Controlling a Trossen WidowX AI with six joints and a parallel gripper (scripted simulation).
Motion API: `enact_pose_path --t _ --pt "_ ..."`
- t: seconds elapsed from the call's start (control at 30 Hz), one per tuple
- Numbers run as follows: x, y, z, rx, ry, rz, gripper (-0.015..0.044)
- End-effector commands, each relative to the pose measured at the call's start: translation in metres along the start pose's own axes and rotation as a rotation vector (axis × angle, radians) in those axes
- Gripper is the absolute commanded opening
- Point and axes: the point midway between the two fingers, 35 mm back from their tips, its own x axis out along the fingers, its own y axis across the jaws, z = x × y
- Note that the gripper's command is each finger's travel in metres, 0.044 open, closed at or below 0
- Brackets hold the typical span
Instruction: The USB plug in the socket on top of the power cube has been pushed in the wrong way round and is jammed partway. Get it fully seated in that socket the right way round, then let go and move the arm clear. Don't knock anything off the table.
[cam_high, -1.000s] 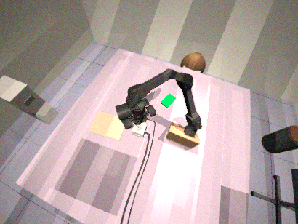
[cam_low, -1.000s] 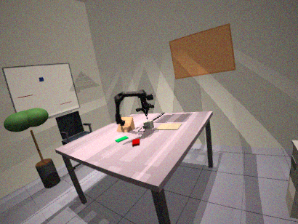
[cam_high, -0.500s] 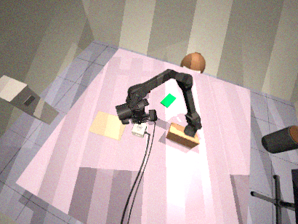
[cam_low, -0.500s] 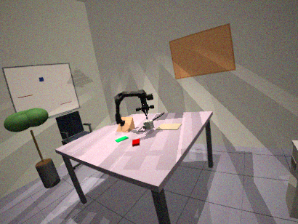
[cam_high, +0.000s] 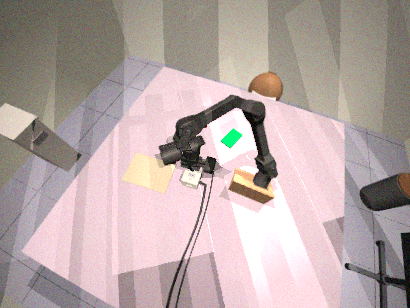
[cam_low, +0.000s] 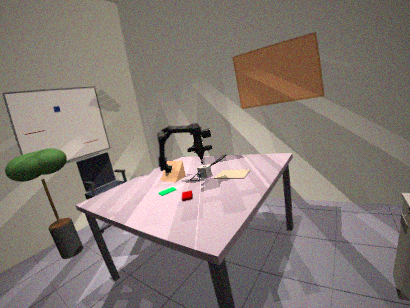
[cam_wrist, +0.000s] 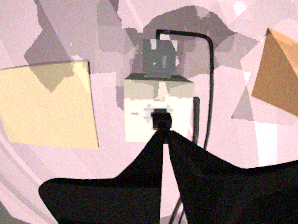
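Observation:
The power cube (cam_high: 190, 179) (cam_low: 205, 172) (cam_wrist: 135, 127) is a pale block standing on the table (cam_high: 150, 240) (cam_low: 150, 220). Socket marks show on its top in the wrist view. My gripper (cam_low: 202, 159) (cam_wrist: 164, 136) is shut with no plug in it, its black fingertips over the cube's top. The fingertips hide part of the top, so I cannot tell whether the plug tip is in the socket, or which way round it is. In the top view the fingertips are hard to make out.
The grey USB plug with a black cable (cam_wrist: 211, 75) sits against one side of the cube. Cables trail across the table. A yellow sheet (cam_high: 149, 173) (cam_low: 233, 174) (cam_wrist: 47, 107), an orange wedge (cam_high: 251, 190) (cam_low: 172, 173) (cam_wrist: 279, 72), a green tile (cam_high: 232, 138) (cam_low: 167, 191) and a red block (cam_low: 187, 195) lie around.

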Motion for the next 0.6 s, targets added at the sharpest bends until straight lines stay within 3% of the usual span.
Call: enact_pose_path --t 0.0,0.57 --pt "0.0005 -0.0005 0.0000 0.058 -0.001 -0.002 0.0000" --pt "0.0006 0.0000 -0.0002 0.053 0.004 0.000 0.0000"
